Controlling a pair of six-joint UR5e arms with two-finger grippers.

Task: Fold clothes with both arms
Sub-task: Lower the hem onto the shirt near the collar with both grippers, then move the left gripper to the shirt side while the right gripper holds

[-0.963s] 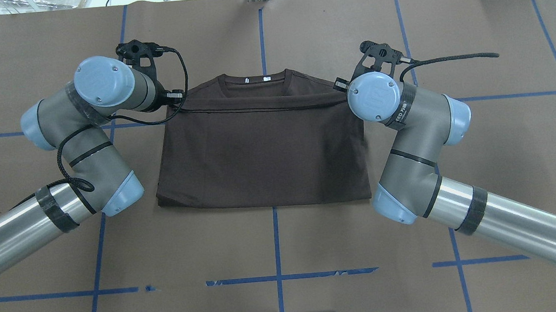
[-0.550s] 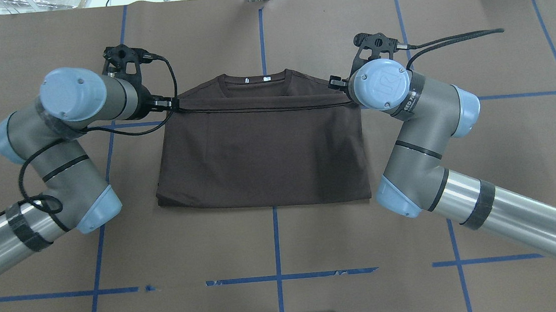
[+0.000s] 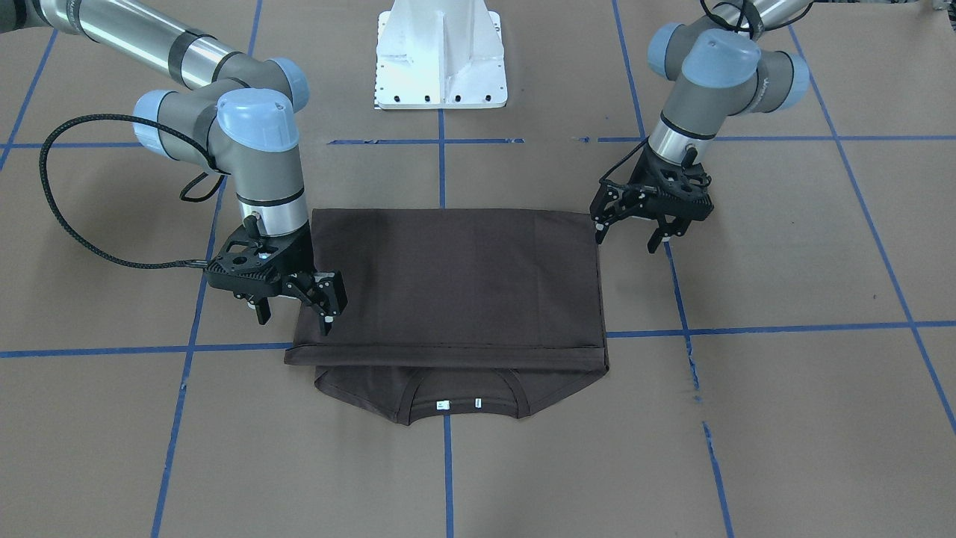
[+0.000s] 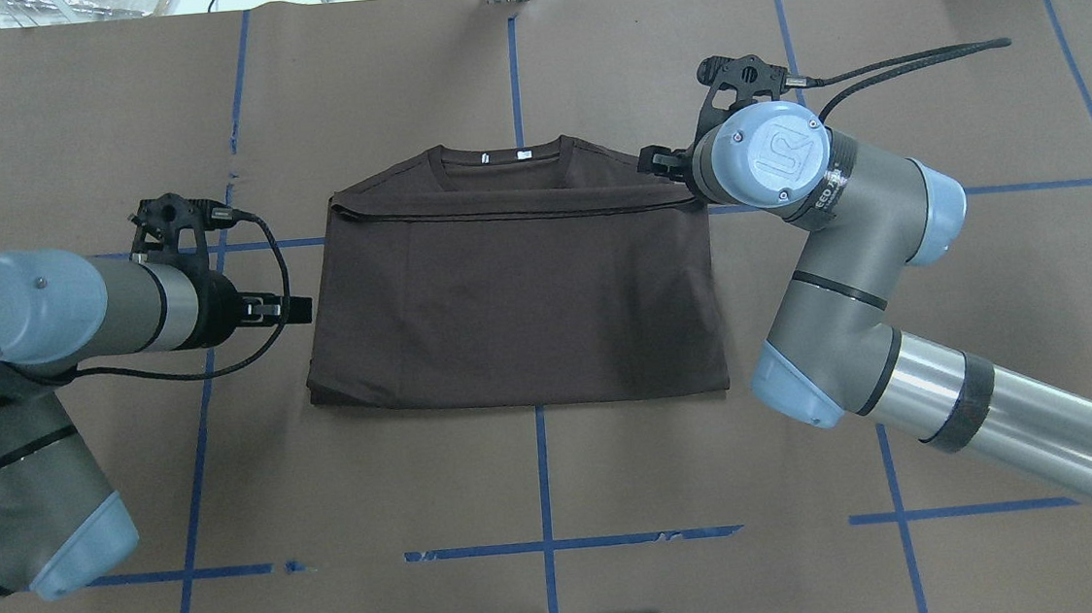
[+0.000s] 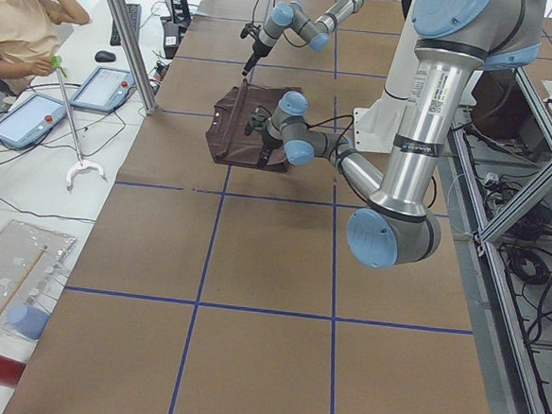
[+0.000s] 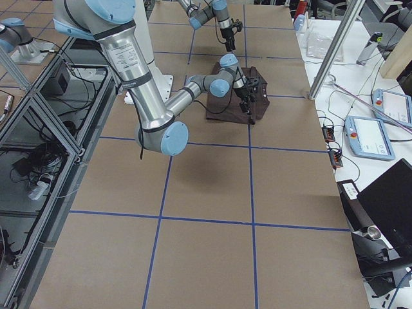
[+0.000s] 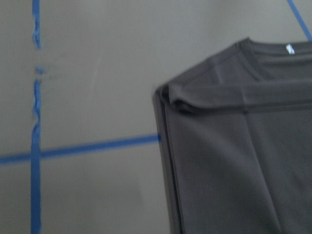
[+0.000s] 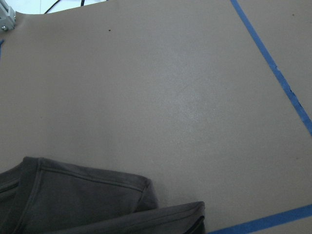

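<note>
Dark brown cotton T-shirt is lying folded on the brown worktop. Black left tool is backing away from its corner, jaws spread; right tool is staying put, jaws apart too.

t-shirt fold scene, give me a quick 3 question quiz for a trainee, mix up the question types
1. True or false: the left gripper is clamped on the T-shirt.
2. On which side of the folded T-shirt does the collar lie? A) the robot's side B) the side away from the robot C) tucked out of sight
3. How many white tags show at the collar?

Key:
1. False: its jaws are open, beside the T-shirt's edge.
2. B
3. Two
</note>
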